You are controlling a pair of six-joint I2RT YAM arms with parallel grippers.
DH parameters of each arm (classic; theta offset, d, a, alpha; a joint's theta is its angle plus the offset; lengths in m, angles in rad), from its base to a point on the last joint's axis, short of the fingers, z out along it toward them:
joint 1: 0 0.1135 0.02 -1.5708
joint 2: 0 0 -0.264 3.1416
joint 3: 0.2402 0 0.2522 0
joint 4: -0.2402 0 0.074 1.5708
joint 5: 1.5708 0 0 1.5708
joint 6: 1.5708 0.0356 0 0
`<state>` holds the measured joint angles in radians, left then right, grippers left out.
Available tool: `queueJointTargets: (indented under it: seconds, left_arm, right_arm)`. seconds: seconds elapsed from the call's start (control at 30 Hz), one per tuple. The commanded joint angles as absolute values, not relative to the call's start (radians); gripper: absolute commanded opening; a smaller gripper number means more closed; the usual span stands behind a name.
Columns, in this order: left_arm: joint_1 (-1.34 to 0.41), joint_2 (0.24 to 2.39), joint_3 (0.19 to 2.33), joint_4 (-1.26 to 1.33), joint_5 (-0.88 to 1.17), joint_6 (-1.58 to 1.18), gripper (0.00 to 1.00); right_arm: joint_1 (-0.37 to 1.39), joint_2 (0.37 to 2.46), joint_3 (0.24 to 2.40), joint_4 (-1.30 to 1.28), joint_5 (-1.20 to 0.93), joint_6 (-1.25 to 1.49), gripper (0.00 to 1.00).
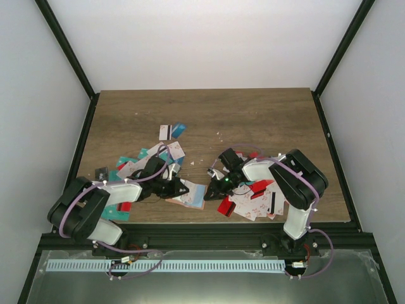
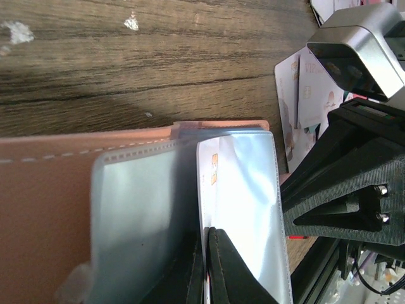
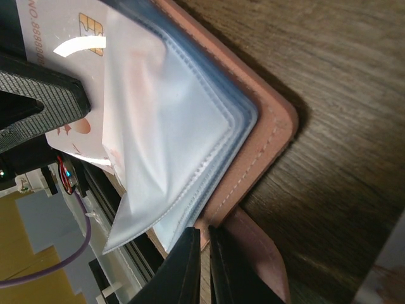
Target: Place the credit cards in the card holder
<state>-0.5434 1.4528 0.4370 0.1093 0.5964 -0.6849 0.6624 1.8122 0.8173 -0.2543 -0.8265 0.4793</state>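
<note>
The salmon-pink card holder (image 1: 195,195) lies open on the table between my two grippers, its clear inner sleeves (image 2: 136,209) fanned out. My left gripper (image 2: 207,232) is shut on the edge of a white credit card (image 2: 212,170) with an orange chip, which sits partly inside a clear sleeve (image 2: 250,209). The same credit card (image 3: 60,38) shows at the top left of the right wrist view. My right gripper (image 3: 206,232) is shut on the pink cover's edge (image 3: 253,158). From above, the left gripper (image 1: 181,189) and right gripper (image 1: 215,180) meet at the holder.
Loose credit cards lie in a heap (image 1: 142,161) behind the left arm. Another heap (image 1: 253,202) lies under the right arm, with two more cards (image 1: 172,131) farther back. The table's front edge (image 1: 209,221) runs just below the holder.
</note>
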Motion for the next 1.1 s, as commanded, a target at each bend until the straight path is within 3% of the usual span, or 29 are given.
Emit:
queueJointTargets:
  seconds: [0.0,0.63,1.07]
  left_arm:
    - [-0.551,1.455,0.442,0.0,0.535,-0.684,0.04]
    - [-0.551,1.44,0.45,-0.057,0.602,-0.724,0.04]
    - [-0.552,1.487,0.416,0.069,0.597,-0.792,0.04]
  right_arm:
    - [0.693,1.859,0.77,-0.274,-0.684,0.471,0.09]
    - [0.693,1.829,0.751,-0.248,-0.702,0.48,0.11]
    - [0.693,1.87,0.742,-0.218,-0.708,0.492,0.06]
